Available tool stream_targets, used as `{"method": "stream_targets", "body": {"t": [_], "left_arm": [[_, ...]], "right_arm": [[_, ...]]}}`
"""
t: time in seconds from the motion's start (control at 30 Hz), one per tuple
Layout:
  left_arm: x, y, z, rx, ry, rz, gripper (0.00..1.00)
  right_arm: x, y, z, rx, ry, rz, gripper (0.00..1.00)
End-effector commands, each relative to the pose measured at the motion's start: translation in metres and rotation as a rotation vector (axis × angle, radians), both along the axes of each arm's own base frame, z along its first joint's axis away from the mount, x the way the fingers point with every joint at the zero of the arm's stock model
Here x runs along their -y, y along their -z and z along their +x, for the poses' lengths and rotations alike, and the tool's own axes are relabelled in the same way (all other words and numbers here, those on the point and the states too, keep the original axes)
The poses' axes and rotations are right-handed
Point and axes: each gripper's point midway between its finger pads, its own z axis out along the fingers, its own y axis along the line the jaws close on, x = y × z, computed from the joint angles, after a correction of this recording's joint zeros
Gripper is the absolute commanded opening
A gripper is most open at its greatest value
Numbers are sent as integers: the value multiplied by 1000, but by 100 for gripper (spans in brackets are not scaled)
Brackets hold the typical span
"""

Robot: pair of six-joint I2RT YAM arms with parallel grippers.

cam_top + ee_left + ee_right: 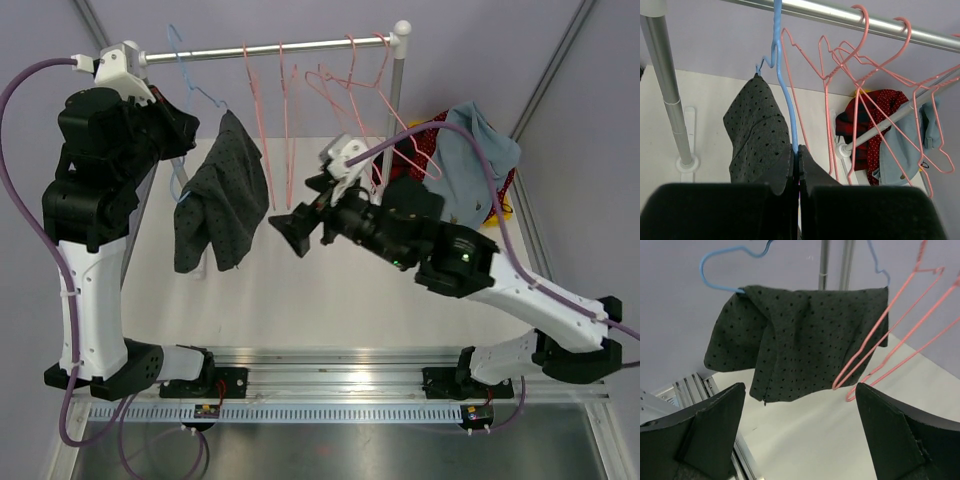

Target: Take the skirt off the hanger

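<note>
A dark grey skirt with black dots (214, 195) hangs on a blue wire hanger (187, 75) at the left of the rail (270, 47). It also shows in the left wrist view (756, 131) and the right wrist view (795, 340). My left gripper (796, 152) is shut on the blue hanger (785, 85), just left of the skirt. My right gripper (292, 232) is open and empty, a short way right of the skirt and facing it, jaws wide apart.
Several empty pink hangers (300, 90) hang on the rail right of the skirt. A pile of clothes, light blue (478, 160) and red dotted, lies at the back right by the rack's post (398, 75). The rack's left post (667, 90) stands near my left arm.
</note>
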Motion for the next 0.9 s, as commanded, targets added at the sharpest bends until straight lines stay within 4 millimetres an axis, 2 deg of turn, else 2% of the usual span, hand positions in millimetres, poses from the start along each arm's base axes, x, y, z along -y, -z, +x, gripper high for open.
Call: {"method": "stream_targets", "body": {"t": [0.0, 0.03, 0.07, 0.1, 0.2, 0.33, 0.37, 0.4, 0.43, 0.5, 0.53, 0.6, 0.67, 0.7, 0.73, 0.77, 0.8, 0.87], "left_arm": [[10, -43, -13, 147, 59, -62, 0], [10, -43, -14, 146, 62, -62, 0], [10, -44, -15, 147, 62, -62, 0], [11, -44, -18, 148, 68, -63, 0], [10, -45, -21, 149, 70, -62, 0], [8, -45, -29, 156, 72, -59, 0], [8, -45, -30, 156, 74, -57, 0], [9, -43, -30, 151, 77, -57, 0], [8, -44, -33, 161, 77, -57, 0], [8, -42, -33, 158, 77, -53, 0], [8, -43, -34, 163, 78, -51, 0], [7, -43, -35, 169, 75, -49, 0], [4, -42, -35, 175, 63, -43, 0], [3, -43, -37, 181, 58, -40, 0], [2, -42, -36, 185, 52, -33, 0], [1, -42, -36, 186, 48, -28, 0], [-4, -43, -35, 191, 24, -22, 0], [-8, -45, -35, 201, 5, -12, 0]], "right_arm": [[-33, 1, -1, 32, 71, 5, 99], [-46, 4, -4, 30, 57, -2, 98], [-70, 23, -4, 17, 44, -43, 98], [-80, 17, -9, 18, 26, -26, 99], [-113, 31, -6, 3, 5, -34, 99], [-134, 37, 9, 24, 58, -21, 97], [-138, 39, 11, 29, 69, -21, 94], [-143, 40, 16, 36, 92, -8, 87], [-146, 42, 19, 42, 101, -7, 70], [-156, 53, 23, 42, 105, -21, 51], [-159, 58, 22, 34, 103, -26, 24], [-163, 80, 24, 10, 109, -59, 2], [-164, 98, 23, -26, 113, -66, 0], [-161, 118, 19, -56, 111, -83, 0], [-159, 129, 16, -86, 113, -79, 0], [-154, 133, 10, -101, 113, -67, 0], [-152, 166, 3, -124, 115, -107, 0], [-147, 196, -10, -181, 118, -115, 0]]}}
